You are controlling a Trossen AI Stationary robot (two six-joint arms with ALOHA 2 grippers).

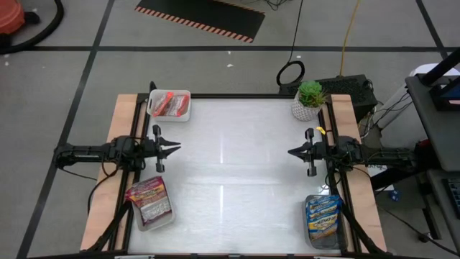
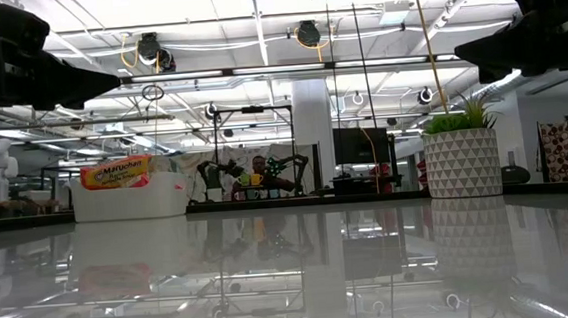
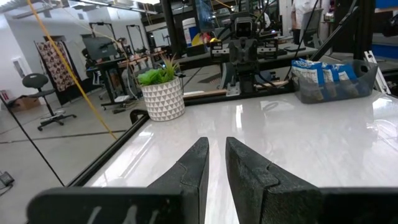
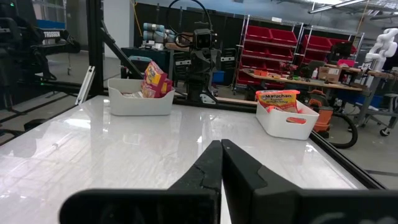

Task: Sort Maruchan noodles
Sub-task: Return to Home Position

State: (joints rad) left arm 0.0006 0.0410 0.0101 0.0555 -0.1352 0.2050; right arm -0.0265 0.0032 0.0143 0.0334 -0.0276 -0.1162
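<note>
The Maruchan noodles lie sorted by colour in three bins. Orange-red packets [image 1: 170,104] fill a white bin [image 1: 185,111] at the far left. Dark red packets [image 1: 147,199] lie in a white bin [image 1: 169,216] at the near left. Blue packets [image 1: 323,216] sit in a bin [image 1: 307,229] at the near right. My left gripper [image 1: 175,149] hangs level at the left edge, its fingers [image 3: 194,163] a narrow gap apart with nothing between them. My right gripper [image 1: 290,152] hangs level at the right edge, shut and empty [image 4: 219,144].
A potted plant [image 1: 309,99] in a white patterned pot stands at the far right corner. The white tabletop [image 1: 230,173] between the two arms is bare. Wooden side rails [image 1: 118,144] border the table's left and right edges.
</note>
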